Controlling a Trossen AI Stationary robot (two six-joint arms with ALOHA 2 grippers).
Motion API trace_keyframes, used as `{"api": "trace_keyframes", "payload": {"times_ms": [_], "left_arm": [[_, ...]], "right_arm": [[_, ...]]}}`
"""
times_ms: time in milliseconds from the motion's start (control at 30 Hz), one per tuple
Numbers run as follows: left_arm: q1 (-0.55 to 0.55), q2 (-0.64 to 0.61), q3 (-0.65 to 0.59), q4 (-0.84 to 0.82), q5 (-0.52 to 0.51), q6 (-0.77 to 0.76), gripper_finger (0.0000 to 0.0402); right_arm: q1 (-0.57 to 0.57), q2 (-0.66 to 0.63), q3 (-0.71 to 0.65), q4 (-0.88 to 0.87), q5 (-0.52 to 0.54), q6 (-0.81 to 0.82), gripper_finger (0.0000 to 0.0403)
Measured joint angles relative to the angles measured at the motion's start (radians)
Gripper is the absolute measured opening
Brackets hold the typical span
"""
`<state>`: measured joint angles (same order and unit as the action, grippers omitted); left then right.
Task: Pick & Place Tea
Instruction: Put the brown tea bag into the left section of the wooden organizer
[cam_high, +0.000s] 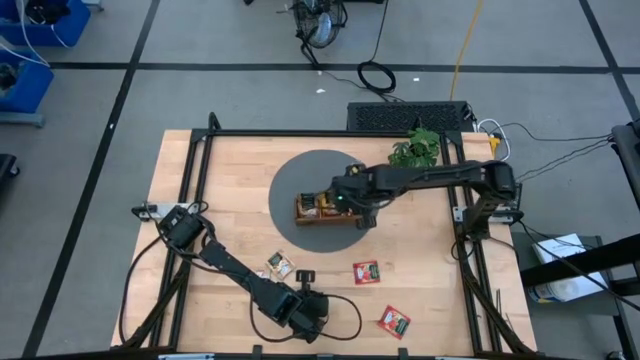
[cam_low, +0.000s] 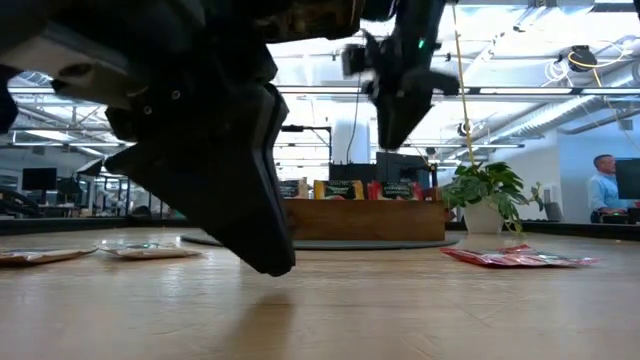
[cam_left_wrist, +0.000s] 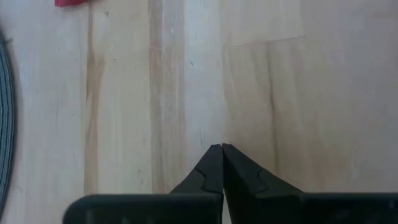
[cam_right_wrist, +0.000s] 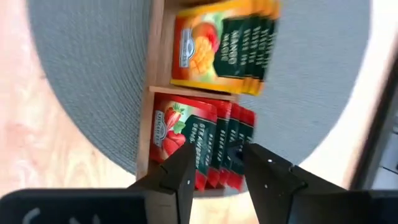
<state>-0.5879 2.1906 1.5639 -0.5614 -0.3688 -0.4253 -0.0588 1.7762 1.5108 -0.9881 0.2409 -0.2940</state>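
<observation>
Inside the wooden tray (cam_right_wrist: 144, 124) on the grey round mat (cam_high: 290, 190), red strawberry sachets (cam_right_wrist: 205, 146) and orange-yellow mango sachets (cam_right_wrist: 224, 46) stand packed in rows. Right gripper (cam_right_wrist: 214, 168) hovers above the red ones, fingers parted, empty. Loose sachets (cam_high: 366, 272) lie on the table (cam_high: 230, 170). Left gripper (cam_left_wrist: 222, 149) is pinched closed, empty, over bare wood.

Light wood surface (cam_high: 240, 200) with a black frame around its edge. A round grey mat (cam_high: 300, 185) lay near its middle, and a brown wooden tray (cam_low: 365, 220) sat on the mat, divided into compartments. A small potted plant (cam_high: 416, 148) in a white pot stood just beyond the mat near the far edge. Cables (cam_high: 377, 75) lay coiled on the grey floor behind. In the low view a person (cam_low: 604, 185) stood far off in the room, probably at a desk.
</observation>
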Motion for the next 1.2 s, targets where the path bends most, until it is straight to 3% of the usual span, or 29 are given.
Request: {"api": "trace_keyframes", "payload": {"times_ms": [267,400,567,733,900,1100,1200], "left_arm": [[0.003,0.000,0.000,-0.008,0.001,0.028,0.0022],[0.003,0.000,0.000,-0.024,0.001,0.042,0.0024],[0.028,-0.004,0.000,0.017,0.012,0.108,0.0013],[0.070,-0.013,0.001,0.054,0.028,0.124,0.0004],[0.106,-0.013,0.000,0.037,0.022,0.178,0.0016],[0.143,-0.034,0.000,-0.029,0.031,0.190,0.0004],[0.141,-0.090,0.000,-0.171,0.039,0.102,0.0010]], "right_arm": [[0.106,-0.206,0.000,-0.180,0.150,0.172,0.0105],[0.205,-0.300,-0.014,-0.277,0.119,0.387,0.0087],[0.364,-0.415,-0.140,-0.248,0.099,0.561,0.0062],[0.507,-0.505,-0.368,-0.051,0.102,0.712,0.0033],[0.626,-0.552,-0.647,0.306,0.098,0.772,0.0006],[0.659,-0.554,-0.895,0.809,0.097,0.718,0.0007],[0.648,-0.554,-0.975,1.008,0.094,0.667,0.0007]]}}
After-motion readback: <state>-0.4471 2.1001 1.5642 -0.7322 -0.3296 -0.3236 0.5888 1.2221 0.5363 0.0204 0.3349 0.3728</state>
